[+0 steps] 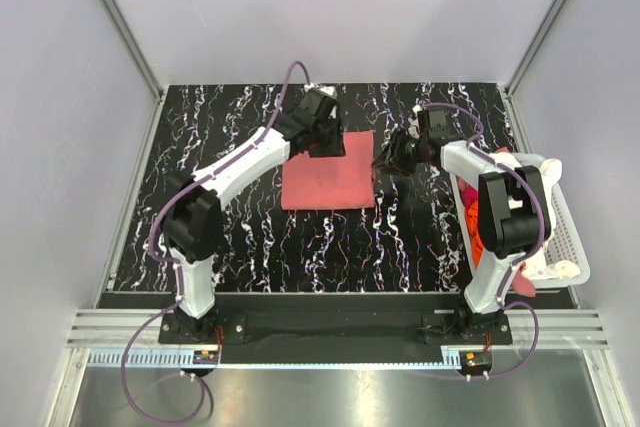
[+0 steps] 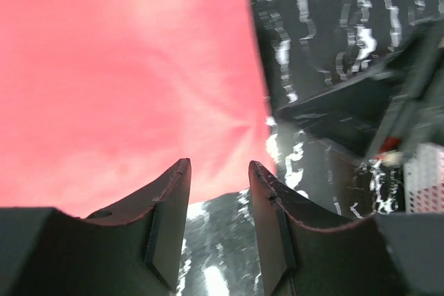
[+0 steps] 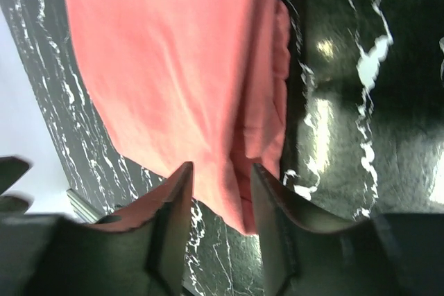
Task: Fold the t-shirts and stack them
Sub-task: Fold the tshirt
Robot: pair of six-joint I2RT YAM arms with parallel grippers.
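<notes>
A salmon-pink t-shirt (image 1: 330,179) lies folded into a flat rectangle on the black marbled table (image 1: 250,237). My left gripper (image 1: 322,152) hangs over its far left corner, open and empty; in the left wrist view the shirt (image 2: 125,74) fills the left and middle of the frame beyond the open gripper (image 2: 218,171). My right gripper (image 1: 388,159) is at the shirt's far right edge, open and empty; in the right wrist view a corner of the shirt (image 3: 180,74) lies between the open fingers (image 3: 177,192). Other shirts, orange and red (image 1: 470,215) and cream (image 1: 555,269), lie in the basket.
A white slatted basket (image 1: 565,222) stands at the table's right edge beside my right arm. Grey walls close the table on the left, back and right.
</notes>
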